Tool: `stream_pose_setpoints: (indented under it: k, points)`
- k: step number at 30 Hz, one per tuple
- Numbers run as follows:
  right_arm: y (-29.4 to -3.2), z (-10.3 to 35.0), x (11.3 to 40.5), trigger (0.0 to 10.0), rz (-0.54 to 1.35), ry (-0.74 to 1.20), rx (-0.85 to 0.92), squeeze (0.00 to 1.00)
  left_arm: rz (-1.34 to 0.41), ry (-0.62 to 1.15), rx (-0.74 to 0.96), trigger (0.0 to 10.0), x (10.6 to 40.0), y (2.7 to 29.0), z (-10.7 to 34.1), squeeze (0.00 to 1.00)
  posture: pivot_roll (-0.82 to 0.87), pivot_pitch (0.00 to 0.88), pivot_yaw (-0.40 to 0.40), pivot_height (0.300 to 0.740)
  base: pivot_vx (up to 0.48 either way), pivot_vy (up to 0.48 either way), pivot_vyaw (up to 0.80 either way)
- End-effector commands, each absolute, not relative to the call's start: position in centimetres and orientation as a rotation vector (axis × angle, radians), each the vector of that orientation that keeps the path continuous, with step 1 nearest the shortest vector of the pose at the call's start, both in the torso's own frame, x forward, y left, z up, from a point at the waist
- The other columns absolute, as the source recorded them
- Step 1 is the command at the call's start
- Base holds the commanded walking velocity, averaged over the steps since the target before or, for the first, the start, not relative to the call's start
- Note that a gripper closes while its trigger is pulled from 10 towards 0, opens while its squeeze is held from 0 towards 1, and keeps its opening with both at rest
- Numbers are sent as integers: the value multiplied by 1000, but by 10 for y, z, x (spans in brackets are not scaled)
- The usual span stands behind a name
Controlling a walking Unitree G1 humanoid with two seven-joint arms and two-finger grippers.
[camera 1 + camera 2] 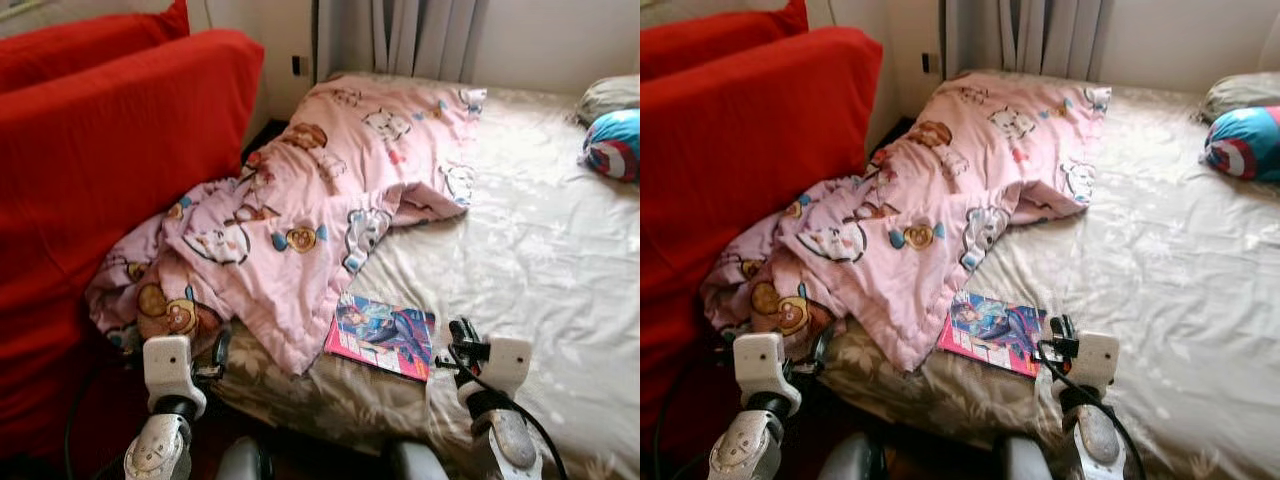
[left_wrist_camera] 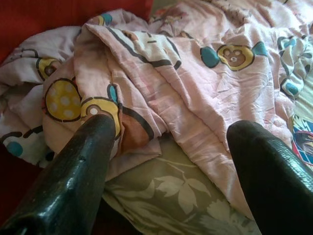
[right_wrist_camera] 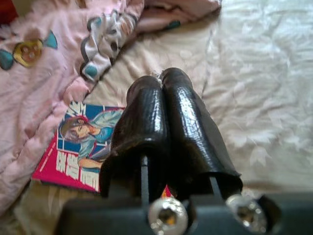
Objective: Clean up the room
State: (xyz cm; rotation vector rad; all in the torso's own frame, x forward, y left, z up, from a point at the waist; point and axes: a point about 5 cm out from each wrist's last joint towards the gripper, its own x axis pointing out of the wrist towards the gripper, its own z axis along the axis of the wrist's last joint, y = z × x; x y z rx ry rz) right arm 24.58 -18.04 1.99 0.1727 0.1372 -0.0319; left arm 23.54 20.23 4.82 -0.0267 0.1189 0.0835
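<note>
Pink blanket [image 1: 310, 215], printed with cartoon bears, cats and sweets, lies crumpled in a long diagonal heap across the left part of the bed [image 1: 520, 260]. Its upper end spreads fairly flat near the curtain [image 1: 420, 35]; its lower end bunches into thick folds and spills over the bed's left edge against the red sofa [image 1: 110, 190]. A magazine [image 1: 382, 335] with a pink border and a drawn figure on the cover lies flat near the bed's front edge, its left corner just beside the blanket's lowest fold, perhaps tucked slightly under it.

The left gripper [image 2: 168, 147] hovers at the bed's front left corner with its fingers spread wide and nothing between them, the bunched blanket straight ahead and the leaf-patterned sheet below. The right gripper [image 3: 161, 112] is clenched, its two fingers pressed together and empty, poised well above the sheet just to the magazine's right.

To the right of the blanket the pale sheet stretches open up to a grey pillow [image 1: 610, 95] and a round blue, red and white cushion [image 1: 612, 143] at the far right edge. The gap between sofa and bed is narrow and dark.
</note>
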Motion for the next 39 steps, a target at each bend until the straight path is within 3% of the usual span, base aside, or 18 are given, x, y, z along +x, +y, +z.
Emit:
stream_pose_setpoints:
  k: [1,9,14,20,32,39]
  points:
    - [-182,12,241,10000,-43,176,173,0,83,142,-35,10000,232,205,42,0,-58,86,16,704,0,0,0]
    - [-197,-15,226,10000,-98,304,143,0,76,289,-49,10000,228,211,8,0,-63,88,18,740,0,0,0]
    - [-211,-53,201,10000,-160,572,114,0,96,523,-55,10000,210,216,-37,0,-62,92,33,740,0,0,0]
    - [-212,-77,172,10000,-197,762,106,0,118,719,-42,10000,188,215,-65,0,-64,98,41,740,0,0,0]
    - [-204,-84,167,10000,-184,820,125,0,125,749,-37,10000,192,215,-68,0,-69,107,42,740,0,0,0]
    - [-211,-86,161,10000,-173,855,92,0,171,799,-43,10000,177,226,-75,0,-61,111,35,740,0,0,0]
